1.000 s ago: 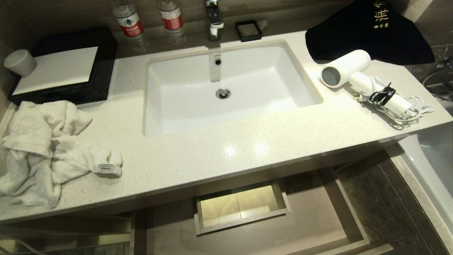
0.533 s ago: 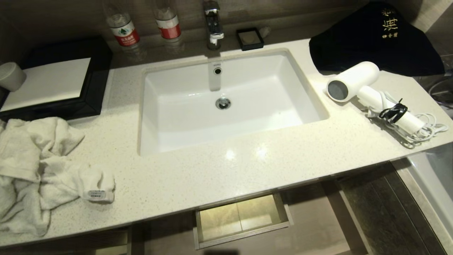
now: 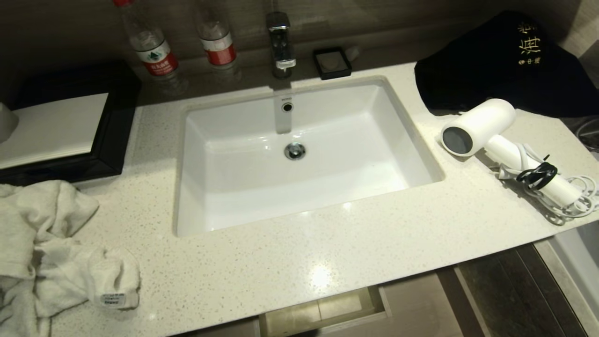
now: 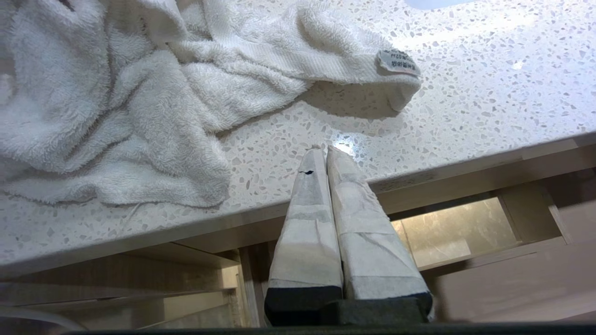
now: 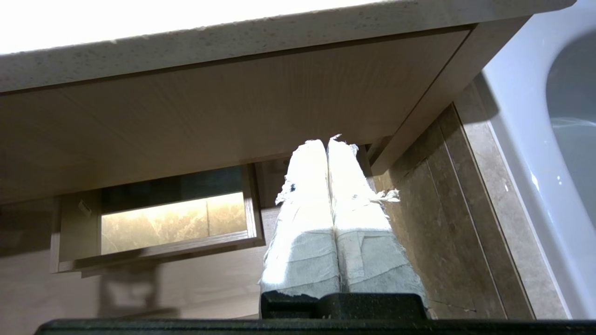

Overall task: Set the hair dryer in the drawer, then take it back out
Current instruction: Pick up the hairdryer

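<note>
Item: hair dryer (image 3: 477, 126). White, short thick barrel, dark grey round end turned toward the sink (image 3: 299, 154). It lies on its side on the speckled stone surface (image 3: 327, 252), right of centre in the head view. Its handle runs toward the right edge of the frame, with the white cord (image 3: 568, 196) bundled under a black tie (image 3: 536, 175). The bundling keeps loose loops from snagging at a lift. Nothing touches it.

Item: black cloth bag (image 3: 500, 65), gold lettering, upper right of the frame, just behind the barrel. Not part of the job.

Item: drawer (image 3: 327, 316). Pulled open below the front lip of the surface, lower centre of the head view, with only its rim and pale bottom showing. Open, I judge, to receive the dryer from above.

Item: my left fingers (image 4: 321, 151). Wrapped in pale tape and pressed together, holding nothing. They point at the front edge of the surface beside a crumpled white towel (image 4: 139, 102).

Item: my right fingers (image 5: 326, 142). Taped, also together and empty. They hang low under the surface's edge, in line with the open drawer and near the bathtub wall (image 5: 526, 139).

Status: neither arm shows in the head view, and the dryer is not yet picked up. The right side is nearer to it, I judge.

Other stock: two water bottles (image 3: 152, 47), a faucet (image 3: 281, 42), a black tray (image 3: 61, 131).
</note>
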